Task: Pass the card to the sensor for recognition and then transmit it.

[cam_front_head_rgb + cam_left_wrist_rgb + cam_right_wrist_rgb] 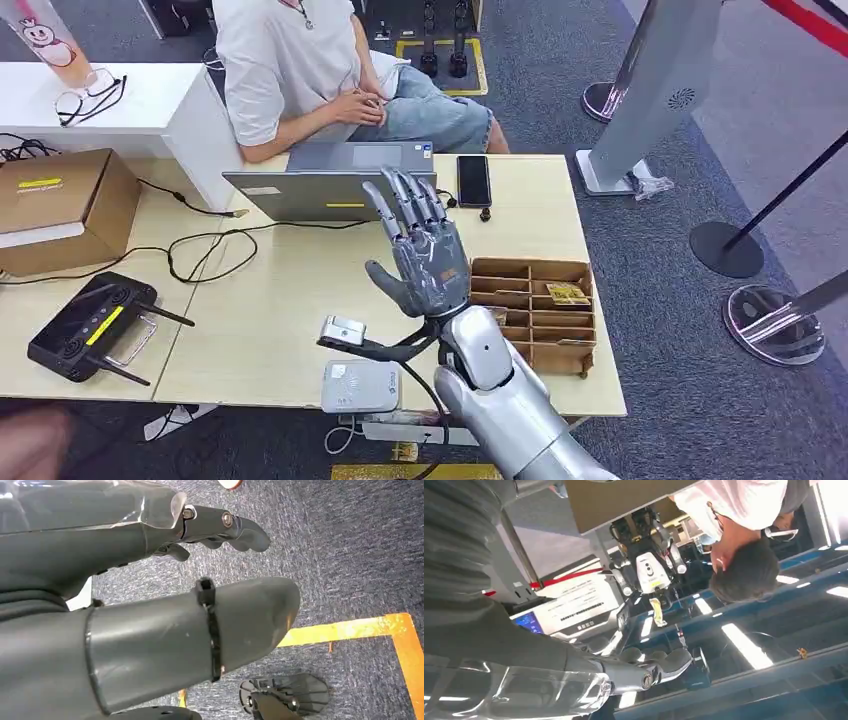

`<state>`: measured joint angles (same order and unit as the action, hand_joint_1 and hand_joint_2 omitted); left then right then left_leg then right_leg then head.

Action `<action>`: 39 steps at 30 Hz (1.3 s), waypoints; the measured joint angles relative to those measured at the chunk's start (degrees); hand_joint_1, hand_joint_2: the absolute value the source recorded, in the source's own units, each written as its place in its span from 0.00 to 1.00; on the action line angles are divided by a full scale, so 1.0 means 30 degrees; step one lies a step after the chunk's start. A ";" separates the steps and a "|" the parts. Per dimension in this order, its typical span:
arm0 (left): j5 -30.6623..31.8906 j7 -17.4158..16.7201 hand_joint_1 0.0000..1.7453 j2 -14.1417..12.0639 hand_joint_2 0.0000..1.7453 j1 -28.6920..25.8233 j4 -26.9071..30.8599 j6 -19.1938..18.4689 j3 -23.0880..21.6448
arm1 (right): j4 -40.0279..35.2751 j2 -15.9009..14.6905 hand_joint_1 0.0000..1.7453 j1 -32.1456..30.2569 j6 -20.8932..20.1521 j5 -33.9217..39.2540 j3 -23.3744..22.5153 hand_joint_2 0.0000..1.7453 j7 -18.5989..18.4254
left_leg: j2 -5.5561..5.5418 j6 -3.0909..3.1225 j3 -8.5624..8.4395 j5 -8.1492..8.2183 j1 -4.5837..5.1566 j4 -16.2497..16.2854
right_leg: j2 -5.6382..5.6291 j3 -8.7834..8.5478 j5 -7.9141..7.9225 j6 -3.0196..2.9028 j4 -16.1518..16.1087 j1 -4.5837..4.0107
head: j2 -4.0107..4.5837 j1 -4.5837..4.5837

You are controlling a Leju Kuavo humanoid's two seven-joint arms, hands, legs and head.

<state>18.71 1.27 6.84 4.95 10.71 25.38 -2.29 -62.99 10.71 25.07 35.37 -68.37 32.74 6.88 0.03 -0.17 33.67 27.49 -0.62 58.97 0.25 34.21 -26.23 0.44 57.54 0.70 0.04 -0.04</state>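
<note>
Above the surface (pixel 300 300), the right hand (pixel 425 255) is raised with fingers spread and holds nothing, while the card (pixel 566 293) lies in the wooden tray (pixel 530 312) at right, so picking, sensor (pixel 360 386) scanning and passing all remain.

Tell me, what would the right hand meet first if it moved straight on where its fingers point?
Probably the laptop: the right hand points at it, though it may pass above; height is unclear.
</note>
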 joint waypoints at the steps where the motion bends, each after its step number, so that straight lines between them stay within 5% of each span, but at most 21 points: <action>1: 0.0000 0.0008 0.00 -0.0007 0.00 -0.0003 0.0000 0.0000 0.0000 | -0.0198 -0.0103 0.00 -0.0126 -0.0117 0.0000 0.0000 1.00 0.0000 | 0.0000 0.0000 0.0000 0.0000 0.0000 0.0000 | 0.0001 -0.0001 0.0000 0.0000 0.0000 0.0000 | 0.0000 0.0000; 39: -0.0138 0.0430 0.00 -0.0080 0.00 -0.0270 0.0000 0.0029 0.0605 | -0.3498 -0.2864 0.00 -0.3375 -0.2820 -0.1493 -0.1494 1.00 -0.1028 | 0.0000 0.0002 0.0004 0.0004 0.0001 0.0000 | 0.0001 0.0000 -0.0003 0.0003 -0.0004 0.0001 | 0.0000 0.0000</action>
<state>18.29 2.56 6.60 4.14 10.71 25.46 -0.48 -73.48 2.12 14.94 26.91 -72.85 28.26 3.80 0.03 -0.17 33.68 27.50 -0.61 58.97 0.25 34.21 -26.23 0.45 57.53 0.71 0.04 -0.04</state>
